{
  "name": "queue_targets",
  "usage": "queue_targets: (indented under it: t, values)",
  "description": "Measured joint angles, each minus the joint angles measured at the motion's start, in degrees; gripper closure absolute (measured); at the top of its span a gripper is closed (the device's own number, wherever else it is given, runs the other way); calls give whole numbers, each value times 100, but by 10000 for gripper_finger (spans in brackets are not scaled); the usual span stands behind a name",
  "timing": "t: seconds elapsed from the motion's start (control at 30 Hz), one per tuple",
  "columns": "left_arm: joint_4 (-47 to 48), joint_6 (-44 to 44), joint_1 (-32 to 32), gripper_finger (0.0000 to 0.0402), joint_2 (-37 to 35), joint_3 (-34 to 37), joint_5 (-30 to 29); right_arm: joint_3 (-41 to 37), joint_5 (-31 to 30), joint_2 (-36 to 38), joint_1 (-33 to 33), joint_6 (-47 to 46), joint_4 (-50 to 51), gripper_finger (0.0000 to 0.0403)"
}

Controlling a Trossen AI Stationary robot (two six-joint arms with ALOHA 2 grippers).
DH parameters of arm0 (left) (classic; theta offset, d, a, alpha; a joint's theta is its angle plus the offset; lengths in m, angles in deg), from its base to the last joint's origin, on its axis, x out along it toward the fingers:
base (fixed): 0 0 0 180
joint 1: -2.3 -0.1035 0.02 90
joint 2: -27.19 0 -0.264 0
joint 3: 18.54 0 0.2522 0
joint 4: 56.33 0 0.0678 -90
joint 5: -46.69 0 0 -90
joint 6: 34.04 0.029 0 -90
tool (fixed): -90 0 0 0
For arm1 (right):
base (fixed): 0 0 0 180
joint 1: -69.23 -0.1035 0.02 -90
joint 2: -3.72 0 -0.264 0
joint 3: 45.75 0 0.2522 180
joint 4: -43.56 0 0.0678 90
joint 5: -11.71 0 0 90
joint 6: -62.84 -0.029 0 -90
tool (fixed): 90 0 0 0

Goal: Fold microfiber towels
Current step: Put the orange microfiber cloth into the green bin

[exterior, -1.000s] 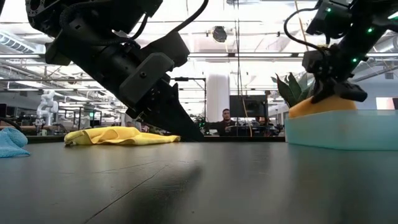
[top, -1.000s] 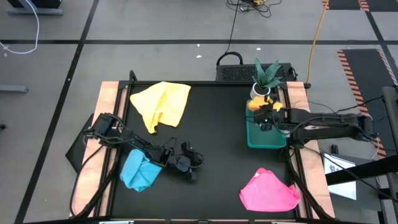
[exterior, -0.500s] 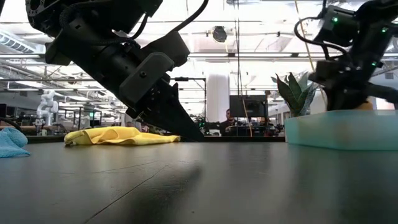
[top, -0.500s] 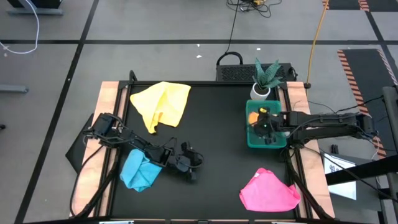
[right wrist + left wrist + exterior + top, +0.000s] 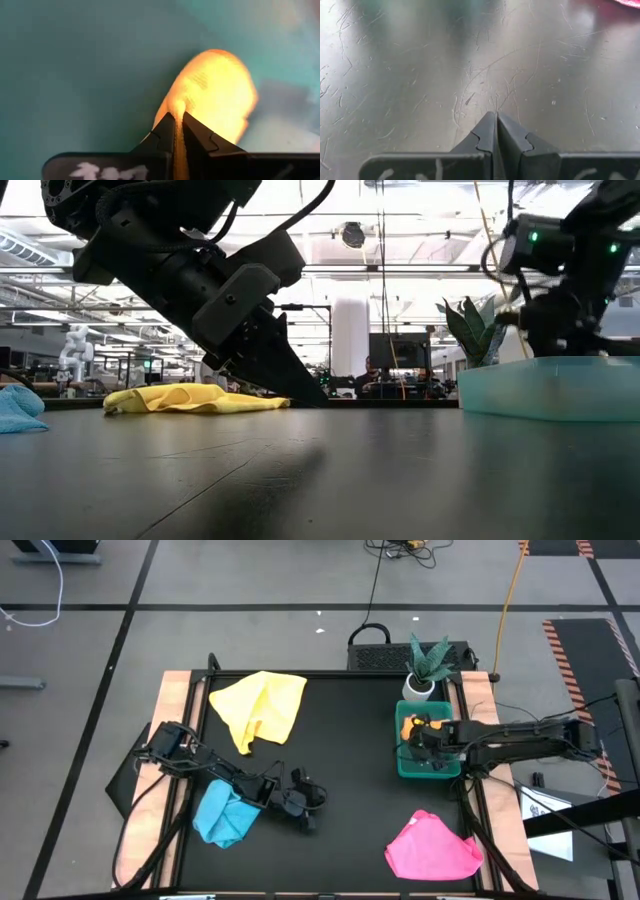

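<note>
The right gripper [image 5: 175, 117] is clamped on a bunched orange towel [image 5: 212, 95] inside the green tray [image 5: 412, 766]; the left gripper [image 5: 496, 120], fingers together, is held above the open table [image 5: 350, 750].

A large dark arm [image 5: 200, 290] descends from the upper left to the black table [image 5: 320, 480], its lower end held above the surface, short of the far edge. A crumpled yellow towel [image 5: 195, 399] lies flat beyond it, and the edge of a light blue towel [image 5: 20, 412] shows at the far left. At right, a pale green tray [image 5: 550, 388] stands on the table with a second dark arm [image 5: 565, 290] reaching down behind its rim, a spiky-leaved plant [image 5: 472, 330] beside it; a person [image 5: 368, 377] sits in the room beyond.
</note>
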Motion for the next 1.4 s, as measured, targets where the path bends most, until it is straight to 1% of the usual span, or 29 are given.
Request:
queue_targets:
  t: [0.1, 0.2, 0.3, 0.33, 0.43, 0.67, 0.73, 0.8, 0.87, 0.97, 1.03, 1.23, 1.3, 1.4]
  values:
    - [2, 0, 0, 383, 0, 0, 2, -241, -52, -298, -7, 102, -161, 393]
    - [2, 0, 0, 383, 0, 0, 2, -303, -348, -486, -21, 66, -190, 386]
    - [4, 0, 0, 383, 0, 0, 2, -244, -655, -530, -78, -160, -174, 370]
    - [4, 0, 0, 383, 0, 0, 2, -201, -755, -528, -87, -222, -161, 363]
    - [0, 0, 0, 383, 0, 0, 4, -93, -765, -474, -72, -316, -123, 334]
    - [-13, -19, 0, 383, 0, 0, 7, 339, -746, -352, -72, -512, 115, 249]
    - [-13, -24, 0, 383, 0, 0, 9, 500, -743, -294, -72, -621, 214, 233]
    - [-15, -26, 0, 383, 0, 0, 11, 708, -641, -287, -59, -969, 328, 227]
    - [-17, -28, 0, 383, 0, 0, 32, 895, -423, -287, 31, -1476, 502, 232]
    - [-42, -31, 0, 383, 0, 0, 33, 1061, 124, -289, 290, -2414, 574, 258]
    - [-77, -29, 0, 383, 0, 0, 33, 1089, 287, -289, 488, -2511, 580, 285]
    - [-127, -34, 2, 383, 0, 0, 32, 1089, 156, -502, 1225, -2574, 586, 382]
    - [-130, -35, 2, 383, 0, 0, 31, 1089, 175, -661, 1531, -2563, 591, 397]
    - [-159, -35, -7, 383, 0, 0, 31, 1089, 569, -982, 2055, -2418, 633, 393]
